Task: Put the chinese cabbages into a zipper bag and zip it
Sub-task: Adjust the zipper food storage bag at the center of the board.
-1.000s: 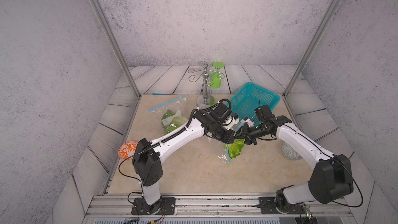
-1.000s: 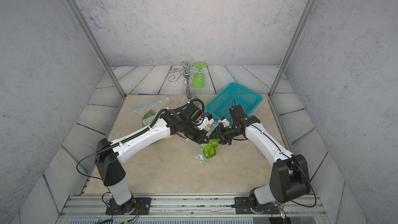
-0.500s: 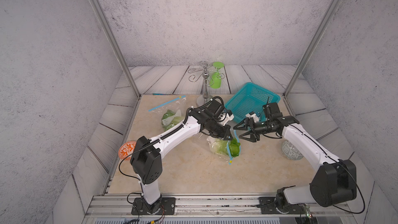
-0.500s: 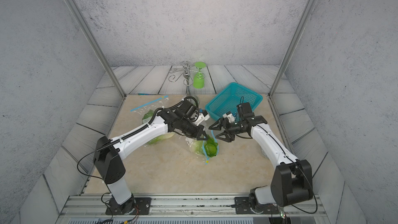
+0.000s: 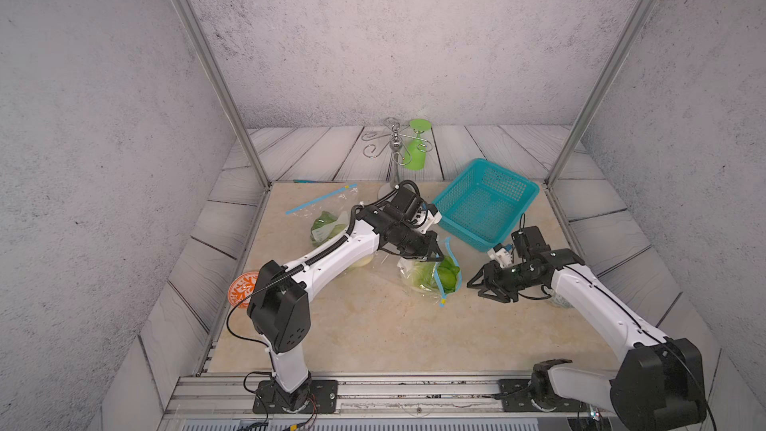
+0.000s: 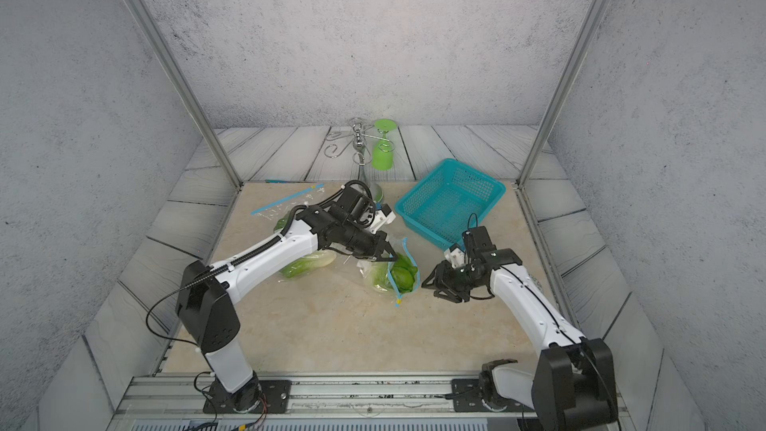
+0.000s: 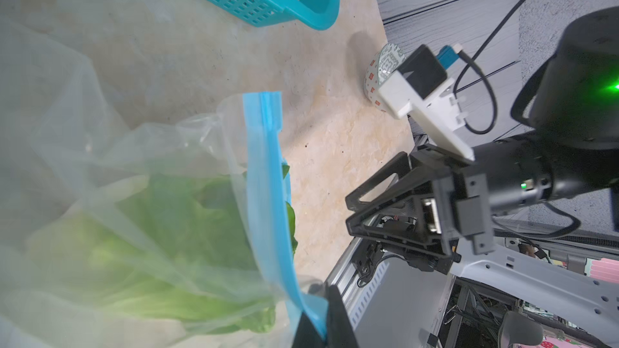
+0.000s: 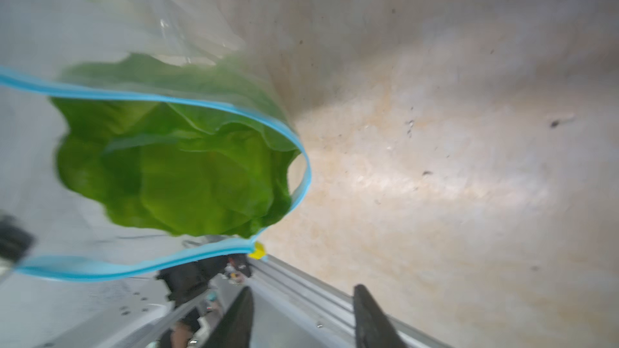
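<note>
Robot manipulation test cell, laboratory type.
Grey textured wall panels (image 5: 83,118) on aluminium posts (image 5: 213,72); marble-look tabletop (image 5: 373,333) bordered by plank-print flooring (image 5: 323,151); left arm (image 5: 331,254) and right arm (image 5: 592,300) bolted to a front aluminium rail (image 5: 414,387), cabling exposed; household props such as a teal basket (image 5: 464,234).

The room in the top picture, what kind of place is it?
Probably a robot test booth, not a kitchen: two arms bolted to a metal rail, plain grey panels on metal posts, one table.
</note>
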